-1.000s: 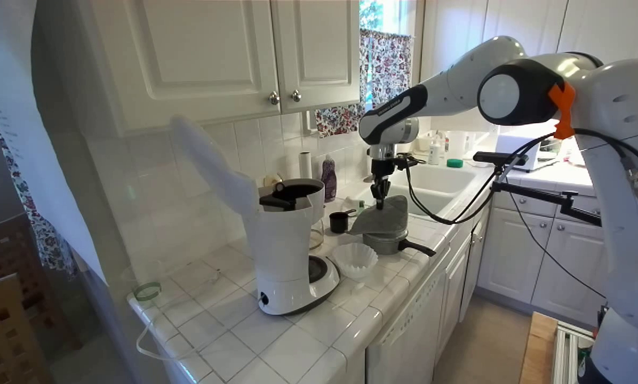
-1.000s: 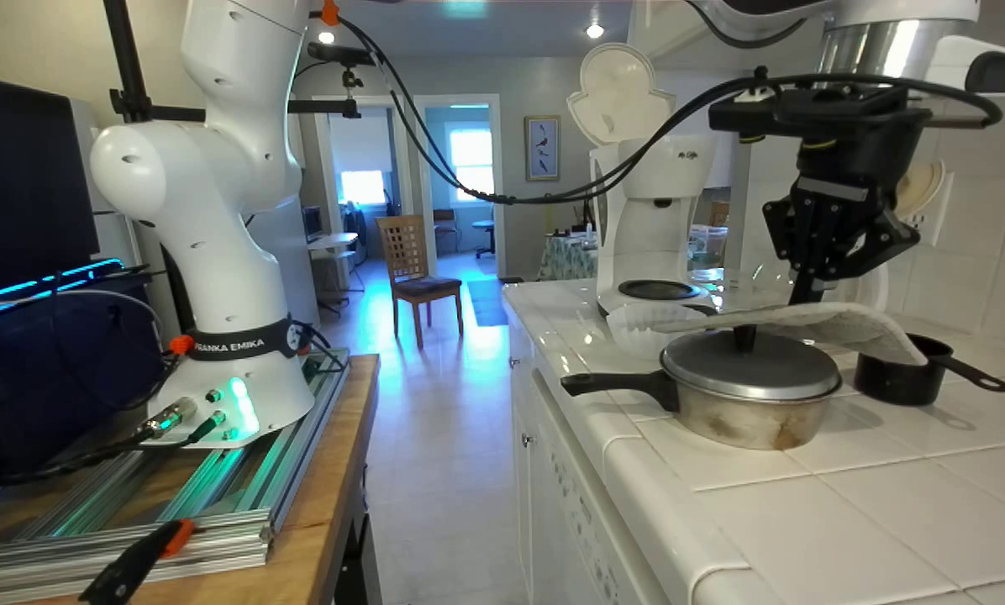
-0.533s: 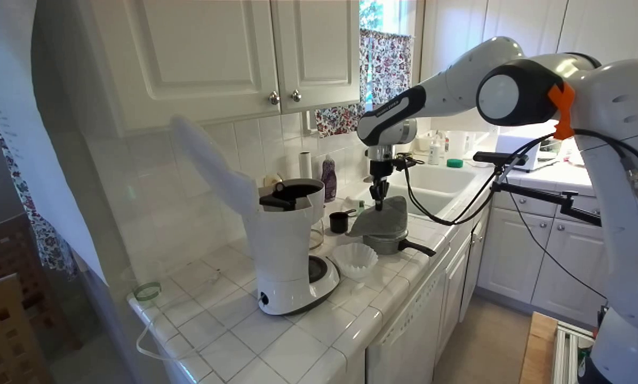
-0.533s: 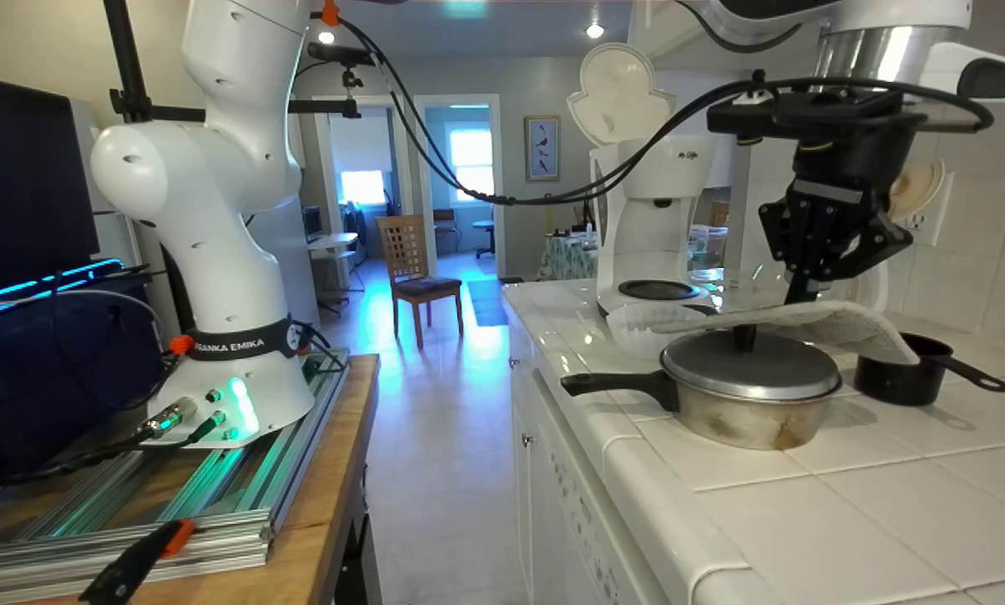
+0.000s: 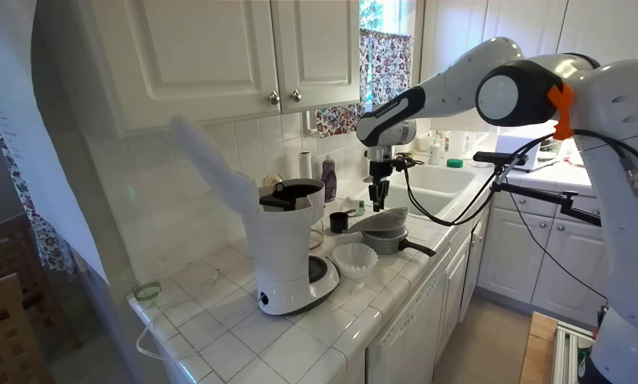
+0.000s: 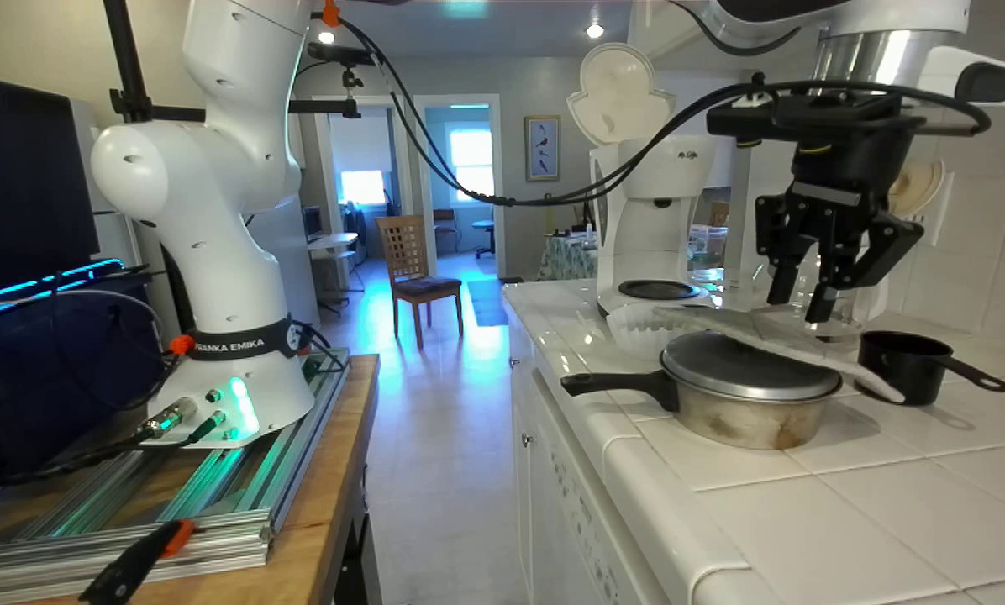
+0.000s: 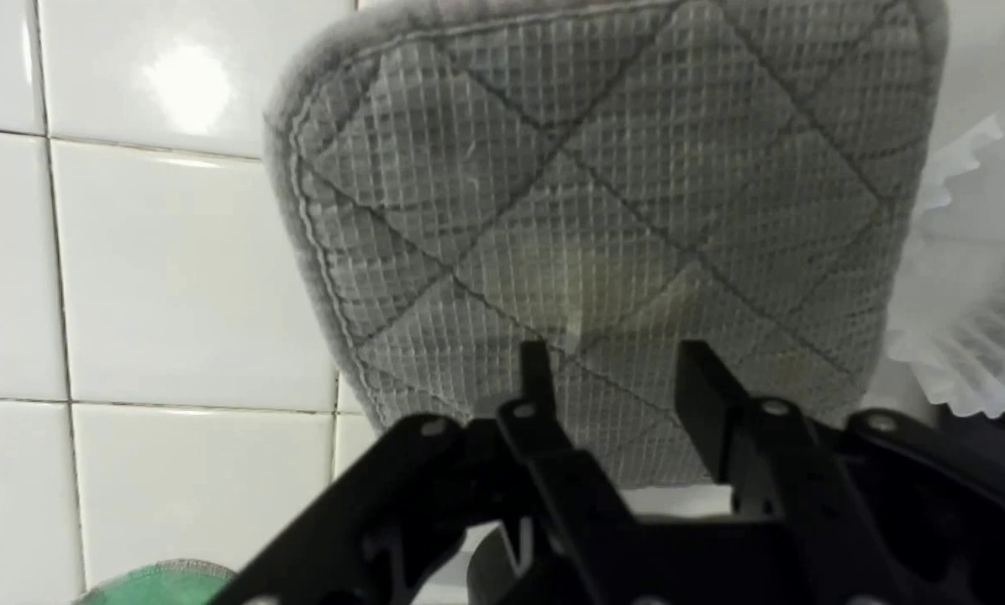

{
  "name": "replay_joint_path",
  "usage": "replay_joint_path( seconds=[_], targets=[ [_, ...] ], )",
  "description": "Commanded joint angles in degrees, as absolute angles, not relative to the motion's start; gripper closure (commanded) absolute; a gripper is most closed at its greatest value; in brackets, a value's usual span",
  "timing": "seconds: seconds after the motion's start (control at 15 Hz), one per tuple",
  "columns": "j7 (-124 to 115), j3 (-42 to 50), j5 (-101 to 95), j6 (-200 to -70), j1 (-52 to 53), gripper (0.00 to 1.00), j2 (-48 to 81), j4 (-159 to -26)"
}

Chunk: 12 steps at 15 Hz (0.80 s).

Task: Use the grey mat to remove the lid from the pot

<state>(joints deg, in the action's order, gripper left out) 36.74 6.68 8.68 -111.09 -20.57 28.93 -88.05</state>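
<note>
Releasing the grey mat (image 7: 570,202), the gripper (image 6: 797,308) is standing parted and empty; the mat is sagging over the lid (image 6: 734,367), likely enabling padded lifting.

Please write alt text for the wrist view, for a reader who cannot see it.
Empty, open gripper over a grey quilted mat. White tiles show at left, part of a fluted white coffee filter at right.

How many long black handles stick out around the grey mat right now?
2: one handle on the pot, the other handle on the dark cup beside it. More could be hidden under the grey mat.
</note>
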Motion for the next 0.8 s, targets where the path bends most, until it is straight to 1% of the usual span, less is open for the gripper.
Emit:
replay_joint_path(
  seconds=[0.0, 0.13, 0.2, 0.27, 0.73],
  targets=[
    [35.72, 6.5, 7.14, -109.76, -20.51, 0.25, 29.66, -86.41],
    [35.92, 6.42, 7.13, -109.62, -20.47, 0.12, 29.54, -86.57],
    [36.14, 6.33, 7.1, -109.34, -20.44, 0.04, 29.47, -86.66],
    [36.11, 6.33, 6.96, -109.34, -20.3, 0.01, 29.41, -86.78],
    [35.66, 6.27, 4.47, -107.15, -18.67, 0.0, 29.19, -87.66]
  ],
)
